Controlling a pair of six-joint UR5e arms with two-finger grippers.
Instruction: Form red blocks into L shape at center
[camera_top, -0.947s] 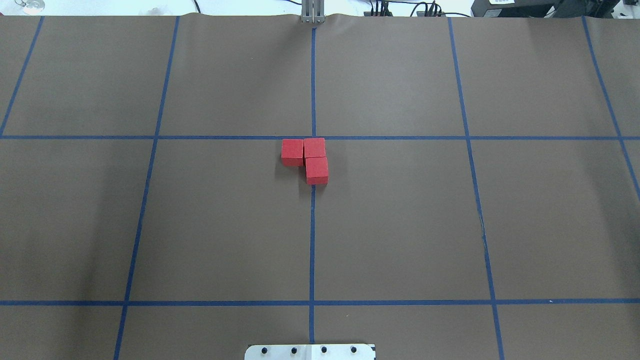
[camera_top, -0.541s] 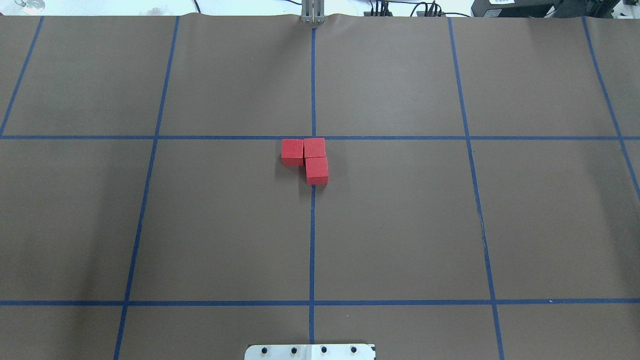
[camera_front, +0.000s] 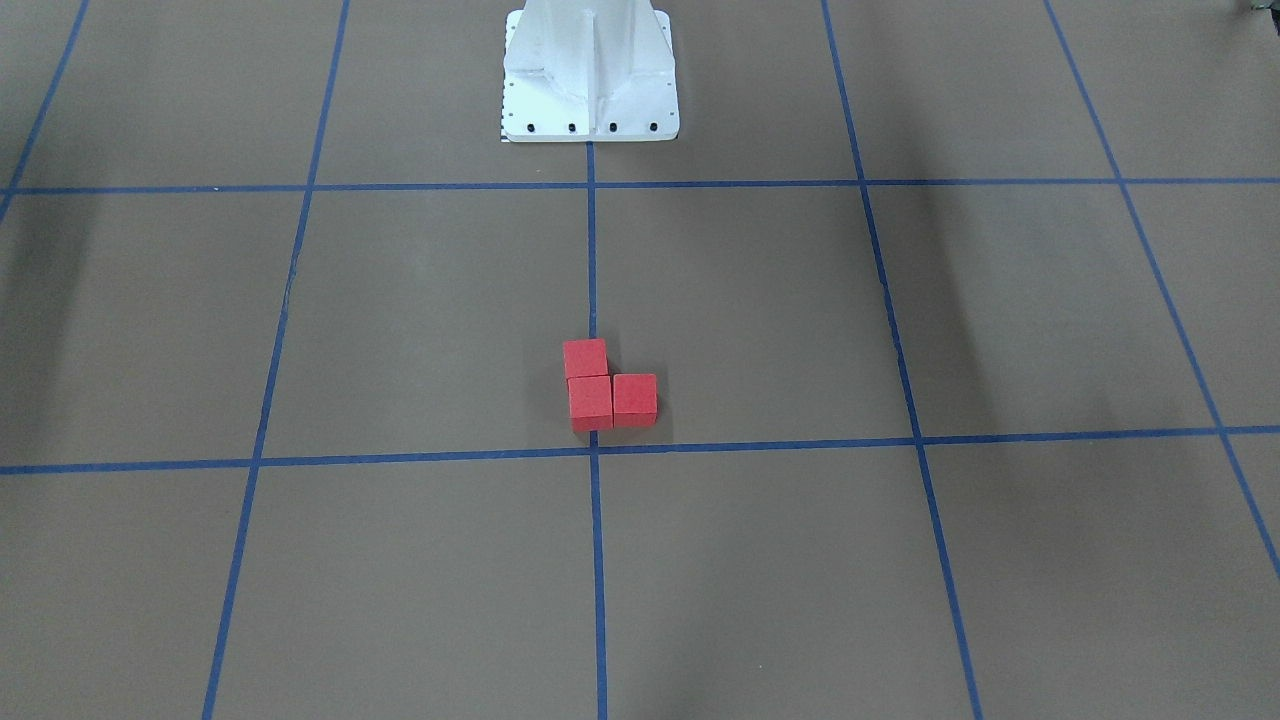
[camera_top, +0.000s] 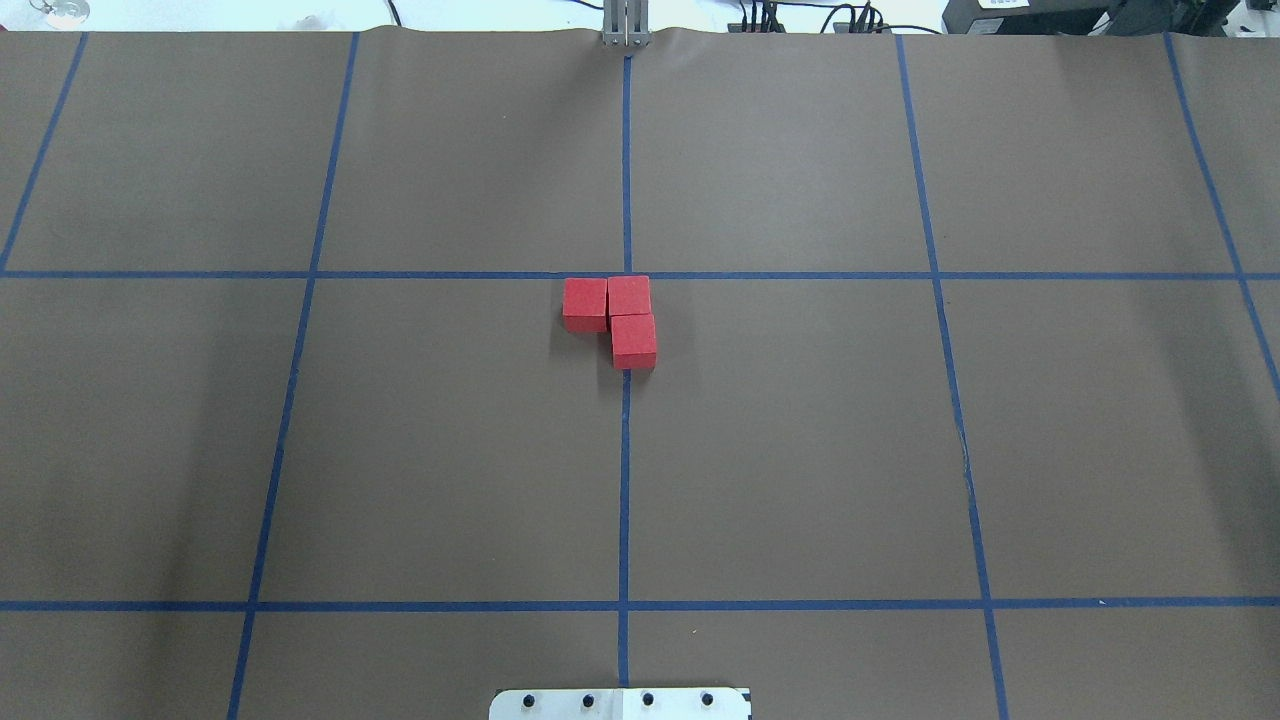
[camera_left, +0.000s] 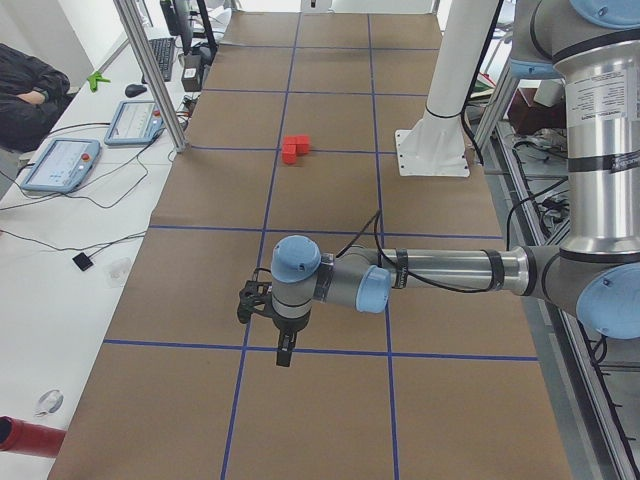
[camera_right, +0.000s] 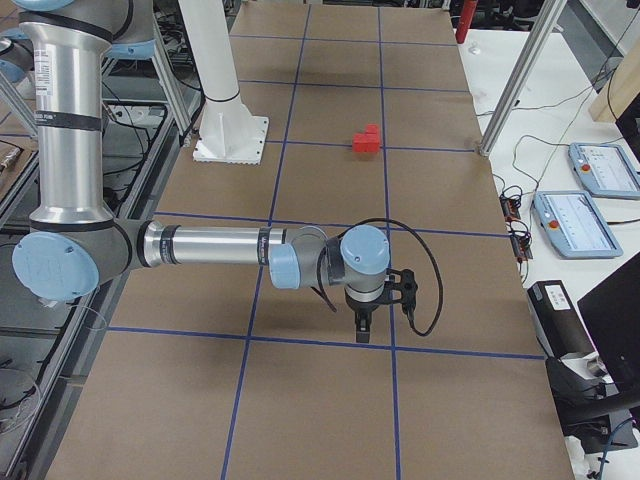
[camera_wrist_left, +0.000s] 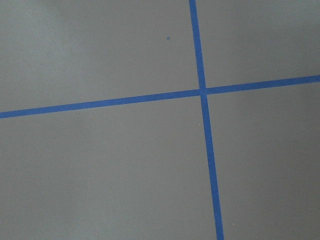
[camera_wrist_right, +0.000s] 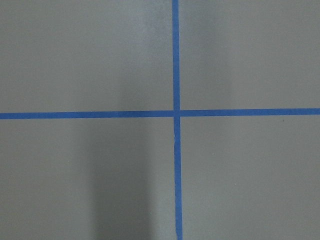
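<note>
Brown gridded counter, front view: three red blocks touch in an L, just short of the center crossing on the side of the robot base. Overhead: same L by the crossing, no arm in frame, nothing changed from the earlier overhead frames. Left side view: left gripper hangs over bare counter, blocks well apart, far beyond it; released or clenched, cannot tell. Right side view: right gripper likewise, cannot tell. Wrist views: only blue tape, no fingers. Forming looks done; next move calls for at most a small nudge onto the crossing.
</note>
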